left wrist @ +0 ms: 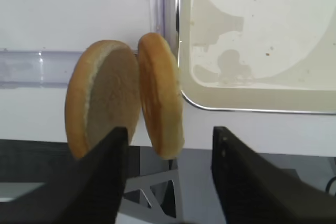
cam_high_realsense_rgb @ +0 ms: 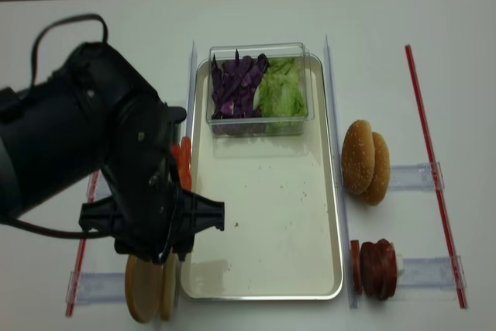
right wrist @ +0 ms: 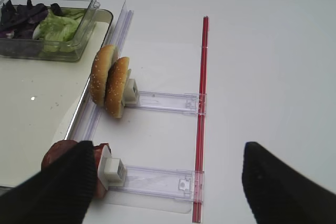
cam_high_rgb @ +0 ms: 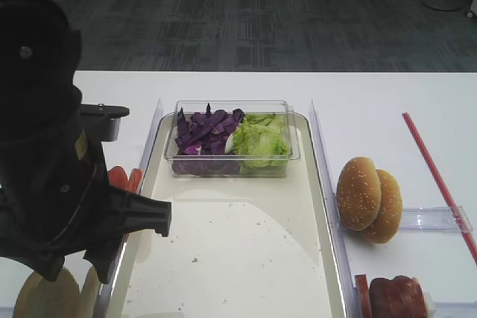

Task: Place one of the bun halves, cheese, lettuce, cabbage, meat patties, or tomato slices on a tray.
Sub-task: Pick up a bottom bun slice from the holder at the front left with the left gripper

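Note:
Two bun halves (left wrist: pixel 102 95) stand on edge beside the tray (left wrist: pixel 262 35), at the table's near left corner (cam_high_realsense_rgb: pixel 147 288). My left gripper (left wrist: pixel 169 132) is open just before them, and the right-hand half shows between its fingers, untouched. My right gripper (right wrist: pixel 168 148) is open over bare table, its left finger beside the meat patties (right wrist: pixel 55 153). Cabbage (cam_high_rgb: pixel 205 130) and lettuce (cam_high_rgb: pixel 261 139) fill a clear tub (cam_high_rgb: pixel 231 165) at the tray's far end. Tomato slices (cam_high_realsense_rgb: pixel 184 162) stand left of the tray. Cheese is out of view.
Two sesame-seeded buns (cam_high_rgb: pixel 369 199) stand on edge in a clear holder right of the tray. A red strip (cam_high_rgb: pixel 436 176) runs along the table's right side. My bulky left arm (cam_high_realsense_rgb: pixel 101 160) covers the table left of the tray.

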You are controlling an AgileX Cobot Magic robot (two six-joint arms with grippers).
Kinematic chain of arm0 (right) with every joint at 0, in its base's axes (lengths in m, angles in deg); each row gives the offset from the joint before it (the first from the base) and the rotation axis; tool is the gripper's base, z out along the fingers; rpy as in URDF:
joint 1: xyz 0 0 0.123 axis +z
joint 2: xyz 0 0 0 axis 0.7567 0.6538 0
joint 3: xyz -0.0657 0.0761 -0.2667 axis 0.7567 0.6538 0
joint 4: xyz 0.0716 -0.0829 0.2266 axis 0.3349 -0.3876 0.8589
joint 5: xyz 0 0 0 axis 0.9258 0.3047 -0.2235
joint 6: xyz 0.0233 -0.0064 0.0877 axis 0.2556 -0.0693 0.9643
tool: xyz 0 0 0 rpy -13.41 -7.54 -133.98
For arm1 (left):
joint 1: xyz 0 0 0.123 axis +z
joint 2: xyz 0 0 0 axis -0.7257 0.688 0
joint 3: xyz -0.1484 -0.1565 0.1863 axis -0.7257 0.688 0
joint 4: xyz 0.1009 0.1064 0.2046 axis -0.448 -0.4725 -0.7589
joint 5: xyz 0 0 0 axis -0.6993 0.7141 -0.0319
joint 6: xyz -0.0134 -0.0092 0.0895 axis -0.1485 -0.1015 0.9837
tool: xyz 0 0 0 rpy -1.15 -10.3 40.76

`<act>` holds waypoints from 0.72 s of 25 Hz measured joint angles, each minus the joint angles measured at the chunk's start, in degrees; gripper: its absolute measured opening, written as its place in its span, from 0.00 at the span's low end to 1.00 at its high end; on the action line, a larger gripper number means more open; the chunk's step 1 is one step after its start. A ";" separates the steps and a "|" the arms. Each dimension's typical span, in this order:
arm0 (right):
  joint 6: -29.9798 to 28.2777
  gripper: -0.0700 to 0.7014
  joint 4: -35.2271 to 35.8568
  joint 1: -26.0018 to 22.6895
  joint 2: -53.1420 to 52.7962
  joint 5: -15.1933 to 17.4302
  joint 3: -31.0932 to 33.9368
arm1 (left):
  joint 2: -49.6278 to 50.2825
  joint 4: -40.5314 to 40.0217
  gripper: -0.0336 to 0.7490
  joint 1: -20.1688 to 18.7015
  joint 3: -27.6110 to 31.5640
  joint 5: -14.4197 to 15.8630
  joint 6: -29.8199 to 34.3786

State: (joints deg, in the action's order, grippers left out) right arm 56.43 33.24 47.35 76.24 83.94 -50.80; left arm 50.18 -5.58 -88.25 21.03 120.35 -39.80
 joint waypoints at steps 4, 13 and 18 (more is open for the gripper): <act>0.00 0.85 0.00 0.00 0.00 0.00 0.00 | 0.83 -2.20 0.49 -1.11 0.00 0.00 -2.12; 0.21 0.85 0.00 0.00 0.00 0.00 0.00 | 3.96 -3.60 0.49 -1.71 -0.12 -0.14 -3.05; 0.21 0.85 0.00 0.00 0.00 -0.23 0.00 | 5.55 -3.60 0.49 -1.71 -0.12 -0.83 -3.05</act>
State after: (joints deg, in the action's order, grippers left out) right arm 56.64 33.24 47.35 76.24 83.72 -50.80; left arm 55.73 -9.18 -89.96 20.91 119.53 -42.85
